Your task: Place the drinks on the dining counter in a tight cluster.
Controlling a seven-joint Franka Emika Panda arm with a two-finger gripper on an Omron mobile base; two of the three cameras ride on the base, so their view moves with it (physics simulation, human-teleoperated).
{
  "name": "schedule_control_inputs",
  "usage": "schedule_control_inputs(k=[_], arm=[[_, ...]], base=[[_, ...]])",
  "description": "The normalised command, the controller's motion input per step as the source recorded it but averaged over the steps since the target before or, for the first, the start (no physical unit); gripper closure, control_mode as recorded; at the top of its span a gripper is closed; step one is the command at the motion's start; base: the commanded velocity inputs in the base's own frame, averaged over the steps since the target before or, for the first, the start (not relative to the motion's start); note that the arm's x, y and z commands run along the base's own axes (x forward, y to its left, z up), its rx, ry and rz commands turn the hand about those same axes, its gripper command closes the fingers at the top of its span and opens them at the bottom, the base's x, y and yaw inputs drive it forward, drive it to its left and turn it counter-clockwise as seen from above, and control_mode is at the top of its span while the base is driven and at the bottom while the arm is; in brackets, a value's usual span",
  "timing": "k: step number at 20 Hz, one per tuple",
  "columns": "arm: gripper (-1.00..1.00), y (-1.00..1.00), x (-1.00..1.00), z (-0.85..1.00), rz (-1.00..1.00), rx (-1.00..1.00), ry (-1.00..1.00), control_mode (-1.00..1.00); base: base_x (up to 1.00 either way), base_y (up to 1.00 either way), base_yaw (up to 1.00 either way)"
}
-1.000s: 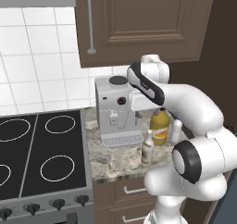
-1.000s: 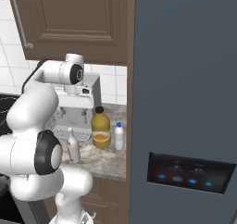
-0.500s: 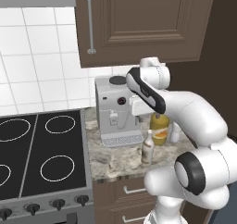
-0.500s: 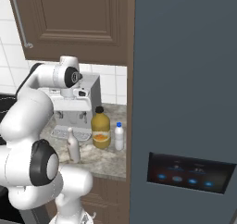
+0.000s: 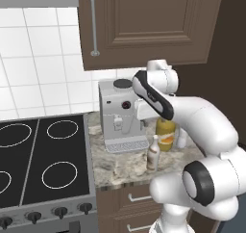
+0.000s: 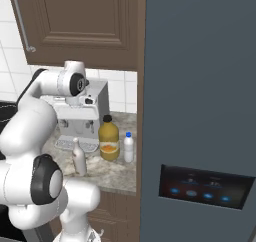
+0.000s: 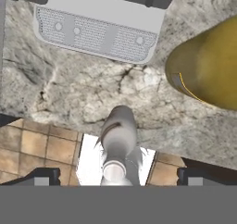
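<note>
I see the orange jug (image 6: 109,139), blue-capped bottle (image 6: 129,147) and slim bottle (image 6: 78,157) standing on the countertop (image 6: 112,172).

Directly under my claw (image 7: 113,176), the slim beige-white bottle (image 7: 119,140) reads as smooth, semi-gloss plastic. Ahead and to the side, the orange-yellow jug (image 7: 206,70) looks glossy, with a matt black cap (image 6: 107,118). The countertop (image 7: 65,93) beneath both is mottled grey-brown stone, polished. Beyond it, the coffee machine (image 5: 121,112) is brushed silver; its drip tray (image 7: 99,31) is perforated, matt. Cabinet doors (image 5: 149,22) are dark wood, satin. I see 2 dark, matt fingertips (image 7: 41,177).
</note>
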Motion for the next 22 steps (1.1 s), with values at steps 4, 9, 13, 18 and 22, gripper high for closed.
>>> schedule_control_inputs(k=[4, 9, 13, 18, 22], arm=[[-1.00, 0.01, 0.00, -0.23, 0.00, 0.00, -0.09, -1.00], [-1.00, 0.00, 0.00, -0.19, 0.00, 0.00, -0.12, -1.00], [-1.00, 0.00, 0.00, -0.05, 0.00, 0.00, -0.11, -1.00], [-1.00, 0.00, -0.03, -0.07, 0.00, 0.01, -0.07, -1.00], [-1.00, 0.00, -0.01, 0.00, 0.00, 0.01, -0.03, -1.00]], base=[[0.00, 0.00, 0.00], [0.00, 0.00, 0.00], [0.00, 0.00, 0.00], [0.00, 0.00, 0.00], [0.00, 0.00, 0.00]])
